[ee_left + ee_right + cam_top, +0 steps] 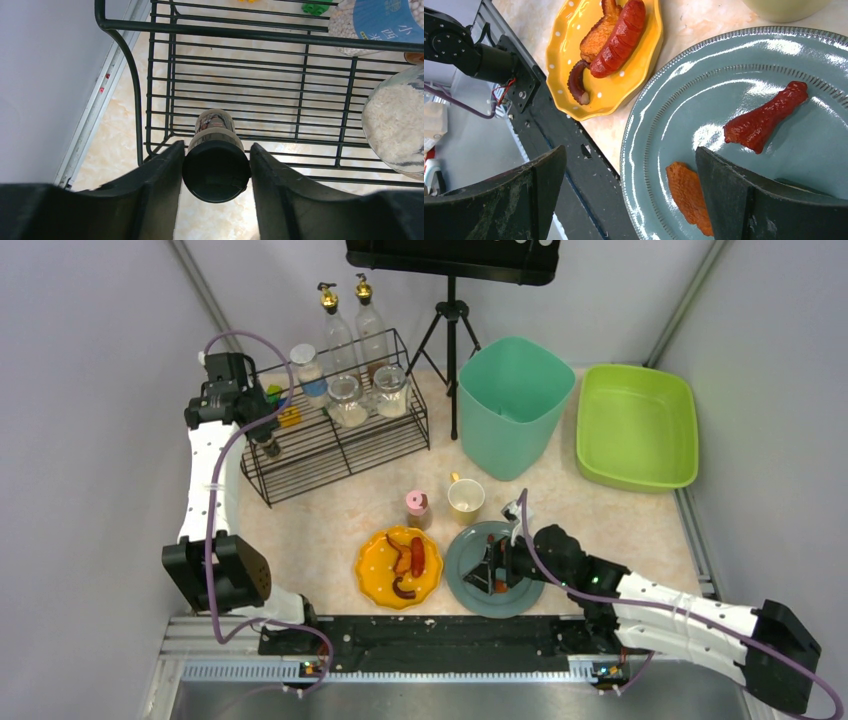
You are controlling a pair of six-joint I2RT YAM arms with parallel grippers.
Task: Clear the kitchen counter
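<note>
Kitchen counter (320, 530): left gripper (216, 150) clamps black-capped jar (216, 172), axis pointing ahead into wire rack (225, 32); right gripper (629, 160) gapes across teal plate (734, 90) rim.

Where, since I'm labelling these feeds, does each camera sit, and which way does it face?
Top external: above and behind the arm bases, looking down on the counter; both arms show.
Left wrist: on the left arm, looking down at the wire rack; its jaws clamp a bottle.
Right wrist: on the right arm, looking down at the grey plate; its jaws stand wide open.
Shared: top and right wrist both show the yellow plate and grey plate.
</note>
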